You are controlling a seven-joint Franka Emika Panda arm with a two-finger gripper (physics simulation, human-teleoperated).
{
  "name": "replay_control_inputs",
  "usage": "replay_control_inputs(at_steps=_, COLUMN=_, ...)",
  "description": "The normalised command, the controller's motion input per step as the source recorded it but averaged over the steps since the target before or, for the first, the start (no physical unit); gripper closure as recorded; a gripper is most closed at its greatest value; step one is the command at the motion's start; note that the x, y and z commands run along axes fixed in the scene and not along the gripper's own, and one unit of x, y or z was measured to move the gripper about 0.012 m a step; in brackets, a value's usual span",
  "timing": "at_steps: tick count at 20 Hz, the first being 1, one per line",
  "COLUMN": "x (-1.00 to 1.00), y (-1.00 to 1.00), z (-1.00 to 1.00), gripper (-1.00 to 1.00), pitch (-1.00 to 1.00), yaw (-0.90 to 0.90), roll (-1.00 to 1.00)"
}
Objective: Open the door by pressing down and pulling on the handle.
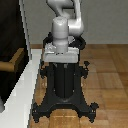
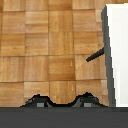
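A: Where does the tall black-brown door panel with its pale edge (image 1: 11, 45) stand?

B: At the exterior view's left, with the short golden-brown lever handle (image 1: 13, 60) jutting from it.

A: And the grey-white gripper (image 1: 60, 56)?

B: It hangs over the black pedestal with splayed feet (image 1: 64, 100), well apart from the handle. Whether its jaws are apart or together cannot be told.

A: Anything between them?

B: A white slab (image 1: 22, 95) lies along the door's foot above the wooden parquet floor (image 2: 45, 45); in the wrist view a dark bar (image 2: 96, 55) sticks out from a white surface.
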Motion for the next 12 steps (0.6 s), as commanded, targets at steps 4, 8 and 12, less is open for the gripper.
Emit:
replay_control_inputs(at_steps=4, x=0.0, y=0.0, z=0.0, gripper=-1.0, pitch=0.0, yaw=0.0, roll=0.0)
replay_control_inputs(at_steps=8, x=0.0, y=0.0, z=0.0, gripper=-1.0, pitch=0.0, yaw=0.0, roll=0.0)
replay_control_inputs(at_steps=12, x=0.0, y=0.0, z=0.75, gripper=-1.0, pitch=0.0, yaw=0.0, roll=0.0)
